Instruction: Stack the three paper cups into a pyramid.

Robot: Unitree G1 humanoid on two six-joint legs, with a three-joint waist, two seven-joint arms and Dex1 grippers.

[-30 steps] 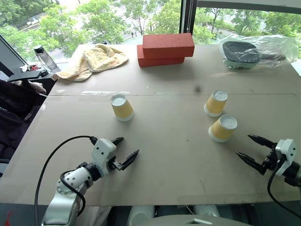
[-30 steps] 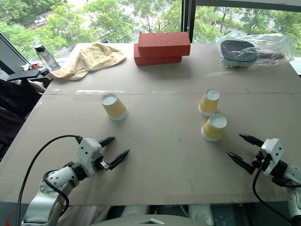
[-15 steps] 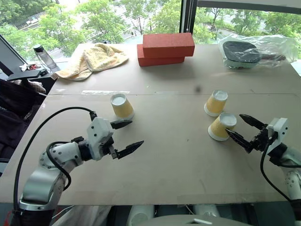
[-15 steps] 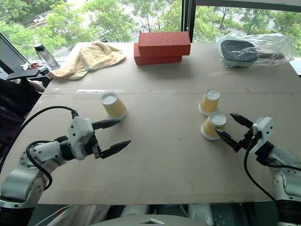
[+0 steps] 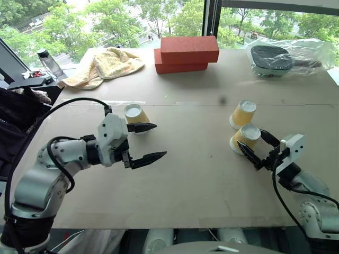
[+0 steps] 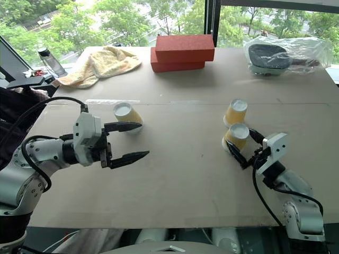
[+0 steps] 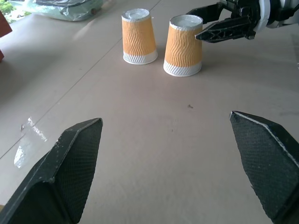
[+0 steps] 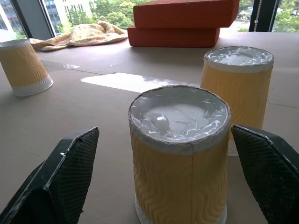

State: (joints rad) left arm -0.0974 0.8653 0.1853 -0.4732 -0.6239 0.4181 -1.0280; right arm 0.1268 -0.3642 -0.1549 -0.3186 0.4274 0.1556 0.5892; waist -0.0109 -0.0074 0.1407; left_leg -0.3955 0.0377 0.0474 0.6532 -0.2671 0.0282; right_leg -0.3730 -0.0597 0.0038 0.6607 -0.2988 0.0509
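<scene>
Bracketing the nearest cup, the right claw has its two black fingers spread wide on either side of it, not yet touching by the look of the right wrist view, where the cup sits nearer the right pad. All cups stand upside down, white base up. To do this grab well, I judge the claw should close gently around the middle of the wall so the thin paper doesn't crush, and stay level so the cup lifts straight without knocking its neighbour. That second cup stands just beside and behind the first, apart by a thin gap, so the far finger has little room. Left claw hovers above the table with fingers wide and holding nothing; its upper finger tip is near the third cup, which stands well apart from the other two, on the left side. No pyramid yet; nothing is stacked. Further back lie a yellow towel, two stacked red bricks and a plastic-wrapped dark thing by the window.
</scene>
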